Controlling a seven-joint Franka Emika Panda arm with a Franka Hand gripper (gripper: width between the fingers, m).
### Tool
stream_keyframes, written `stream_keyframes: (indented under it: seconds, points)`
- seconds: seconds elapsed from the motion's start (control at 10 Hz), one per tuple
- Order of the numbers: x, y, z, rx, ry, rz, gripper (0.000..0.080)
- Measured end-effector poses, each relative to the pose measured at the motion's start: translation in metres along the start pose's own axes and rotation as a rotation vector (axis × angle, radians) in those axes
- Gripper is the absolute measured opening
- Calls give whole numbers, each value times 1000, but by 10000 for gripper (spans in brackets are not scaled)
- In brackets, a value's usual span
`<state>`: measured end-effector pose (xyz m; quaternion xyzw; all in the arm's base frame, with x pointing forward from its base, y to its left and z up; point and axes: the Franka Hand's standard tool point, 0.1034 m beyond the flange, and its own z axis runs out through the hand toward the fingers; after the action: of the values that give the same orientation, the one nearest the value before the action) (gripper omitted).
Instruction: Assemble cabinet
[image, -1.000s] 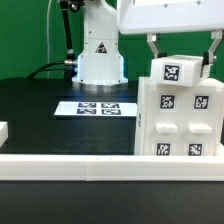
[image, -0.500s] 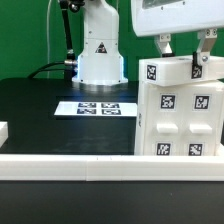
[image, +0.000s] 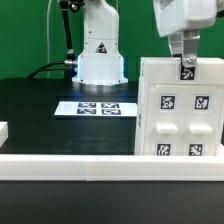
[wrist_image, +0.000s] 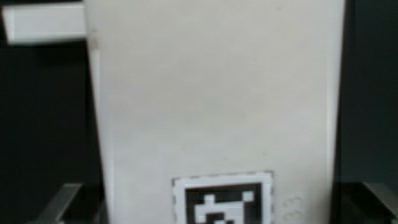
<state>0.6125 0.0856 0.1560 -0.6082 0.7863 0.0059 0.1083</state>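
The white cabinet body (image: 180, 115), with tags on its front, stands upright at the exterior view's right. The white cabinet top (image: 160, 68) lies square on it. My gripper (image: 187, 58) comes down from above and is shut on the top at its tagged edge. In the wrist view the top (wrist_image: 214, 100) fills the space between my two dark fingers (wrist_image: 68, 205), and its tag sits midway where my gripper (wrist_image: 221, 205) closes. The joint between top and body is hidden.
The marker board (image: 97, 107) lies on the black table before the robot base (image: 100, 55). A white rail (image: 70, 165) runs along the front edge. A small white piece (image: 3, 130) shows at the exterior view's left edge.
My gripper has turned about its vertical axis. The cabinet top turned with it, from cornerwise to square with the body.
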Motion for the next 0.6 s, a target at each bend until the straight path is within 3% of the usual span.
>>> stream_keyframes:
  seconds: [0.4, 0.6]
  points:
    - [-5, -4, -1, 25, -28, 239, 560]
    - [-10, -2, 0, 22, -42, 210, 744]
